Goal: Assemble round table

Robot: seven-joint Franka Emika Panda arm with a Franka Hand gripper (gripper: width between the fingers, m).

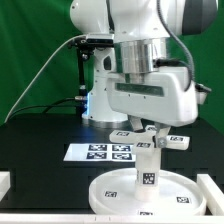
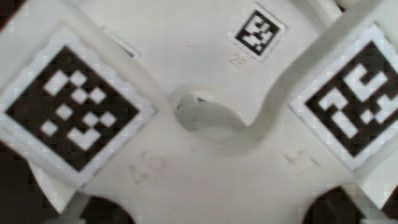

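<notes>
The black table (image 1: 30, 150) fills the lower half of the exterior view, with a green backdrop behind it at the upper left. The white robot arm (image 1: 140, 40) takes up the upper centre and right of the frame, reaching down toward the middle.

At the bottom centre lies the large rimmed round disc (image 1: 120, 195), flat on the table, with small square tags on its face. The thick cylindrical leg (image 1: 147, 168) stands upright on the disc, at its centre. The cross-shaped foot piece (image 1: 150, 135) sits at the top of the leg, right under the gripper (image 1: 147, 128); in the wrist view the cross-shaped foot piece (image 2: 196, 110) fills nearly the whole frame, its tagged arms spreading outward (the tags are large and blurred).

The gripper appears to be at the foot piece, with its fingers clamped on it. The marker board (image 1: 100, 152) lies flat at centre left, just behind the disc.
</notes>
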